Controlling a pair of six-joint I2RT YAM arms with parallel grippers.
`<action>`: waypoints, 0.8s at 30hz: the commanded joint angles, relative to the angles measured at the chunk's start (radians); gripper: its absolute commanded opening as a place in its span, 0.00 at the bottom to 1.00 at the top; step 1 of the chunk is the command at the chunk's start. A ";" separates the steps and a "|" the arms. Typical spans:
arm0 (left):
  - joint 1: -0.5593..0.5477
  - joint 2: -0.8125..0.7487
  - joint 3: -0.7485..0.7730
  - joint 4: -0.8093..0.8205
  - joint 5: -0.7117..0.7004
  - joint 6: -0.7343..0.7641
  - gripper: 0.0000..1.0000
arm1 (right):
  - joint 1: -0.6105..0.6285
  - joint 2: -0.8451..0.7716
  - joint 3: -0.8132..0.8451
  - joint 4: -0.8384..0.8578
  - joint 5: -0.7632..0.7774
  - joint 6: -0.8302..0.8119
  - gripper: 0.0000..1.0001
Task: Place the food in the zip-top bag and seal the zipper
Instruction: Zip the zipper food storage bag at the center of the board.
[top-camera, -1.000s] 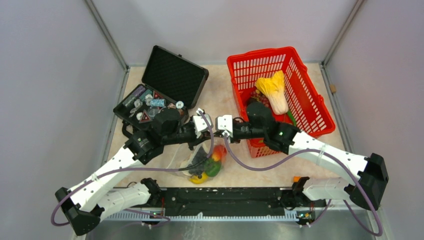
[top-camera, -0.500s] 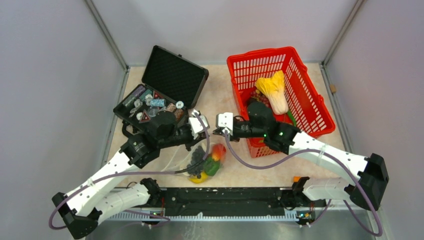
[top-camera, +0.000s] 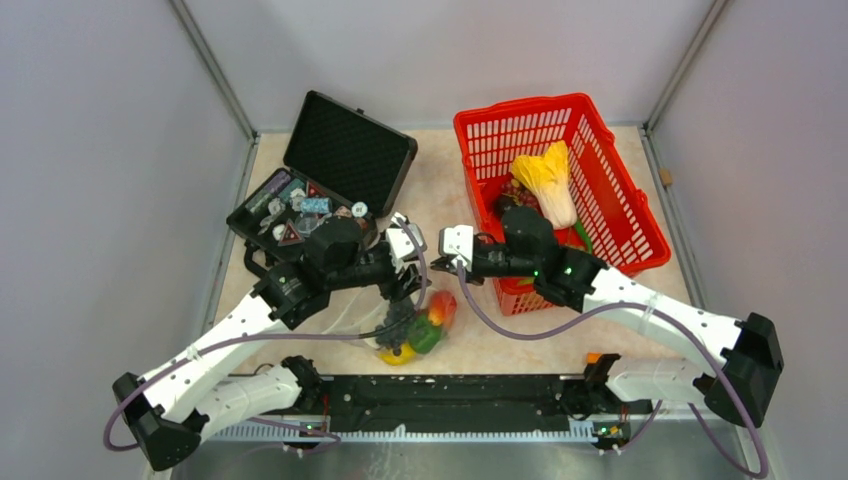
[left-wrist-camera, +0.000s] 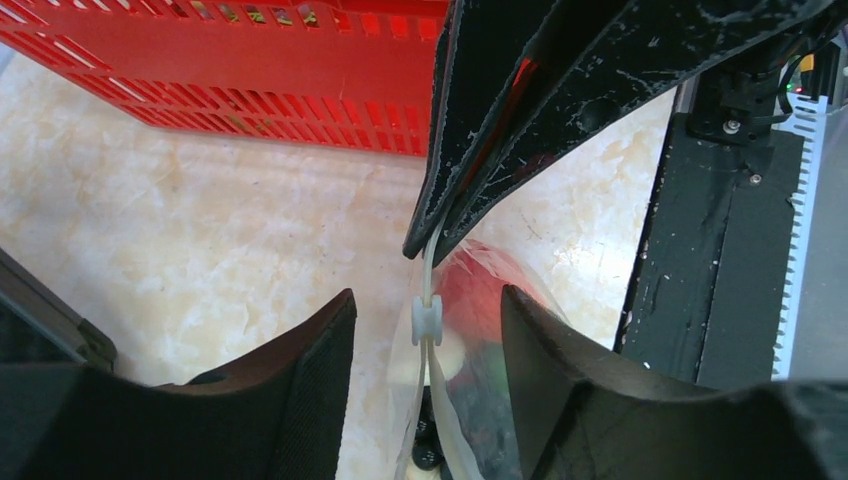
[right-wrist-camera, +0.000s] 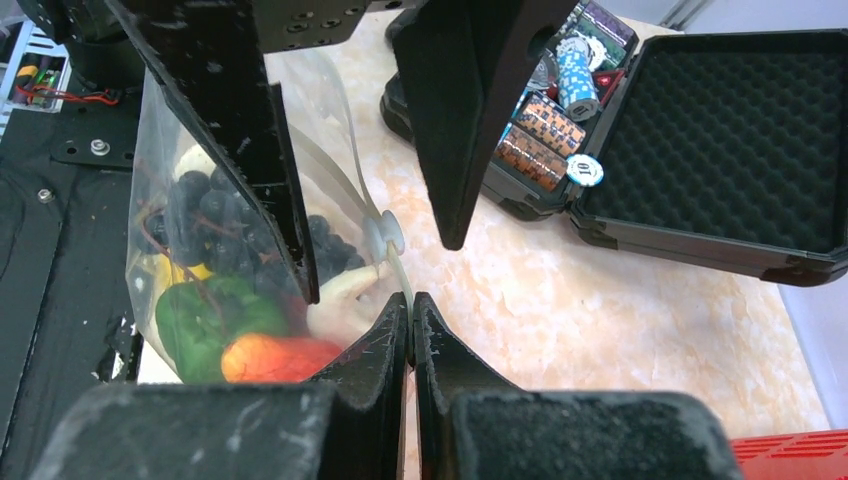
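The zip-top bag (top-camera: 408, 325) hangs near the front edge, holding dark grapes (right-wrist-camera: 205, 225), a green pepper (right-wrist-camera: 200, 320), a red-orange fruit (right-wrist-camera: 280, 357), a white mushroom (right-wrist-camera: 340, 300) and a yellow lemon (top-camera: 396, 358). My right gripper (right-wrist-camera: 411, 298) is shut on the end of the zipper (left-wrist-camera: 430, 275) and holds the bag's mouth up; it also shows in the top view (top-camera: 440, 264). My left gripper (left-wrist-camera: 425, 300) is open, one finger on each side of the white slider (left-wrist-camera: 428, 320) without touching it, close to the right gripper (top-camera: 408, 272).
A red mesh basket (top-camera: 610, 190) at the back right holds a pale cabbage (top-camera: 548, 180). An open black case (top-camera: 345, 150) with poker chips (right-wrist-camera: 540, 150) stands at the back left. The black base rail (top-camera: 450, 395) runs along the near edge.
My left gripper drew back left a little, then came back right to straddle the slider. My right gripper shifted slightly right, still holding the bag's top.
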 joint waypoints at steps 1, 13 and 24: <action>0.001 0.018 0.037 0.031 0.029 -0.005 0.53 | -0.007 -0.040 0.005 0.054 -0.006 0.013 0.00; 0.001 0.013 0.038 0.015 -0.001 0.019 0.09 | -0.007 -0.042 -0.001 0.053 -0.006 0.016 0.00; 0.001 -0.022 0.042 -0.056 -0.061 0.061 0.00 | -0.019 -0.063 -0.007 0.037 0.041 0.005 0.00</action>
